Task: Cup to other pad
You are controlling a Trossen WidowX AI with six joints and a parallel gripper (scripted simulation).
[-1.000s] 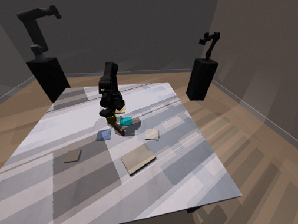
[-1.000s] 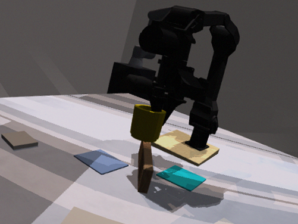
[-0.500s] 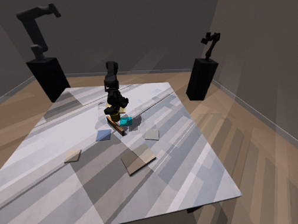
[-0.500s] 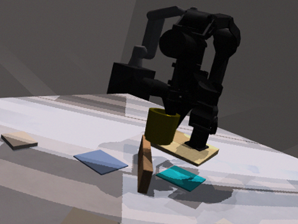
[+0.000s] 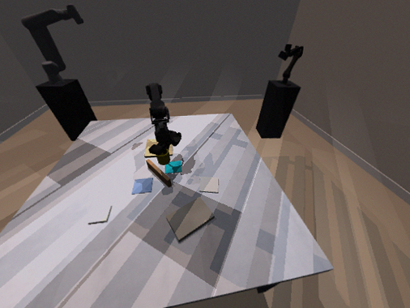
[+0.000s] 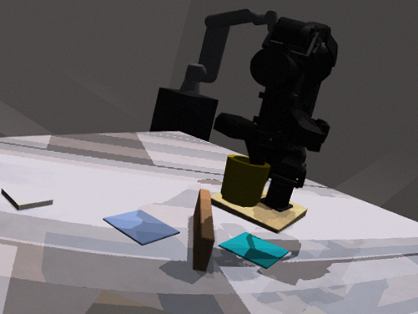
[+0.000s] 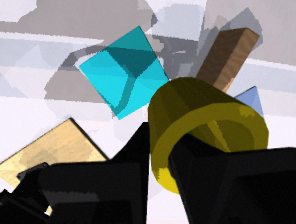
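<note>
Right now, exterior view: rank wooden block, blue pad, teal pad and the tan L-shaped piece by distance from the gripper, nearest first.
Gripper is shut on the yellow cup.
1. Wooden block, upright, just in front; teal pad, front right: too close to call.
2. Blue pad, front left.
3. Tan L-shaped piece, far left.

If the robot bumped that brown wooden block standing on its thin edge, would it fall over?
Probably yes. The wooden block stands tall on a narrow edge, so a sideways nudge would likely topple it flat. It looks stiff, not bendy. The cup in the gripper hangs close by, so a bump seems possible.
</note>
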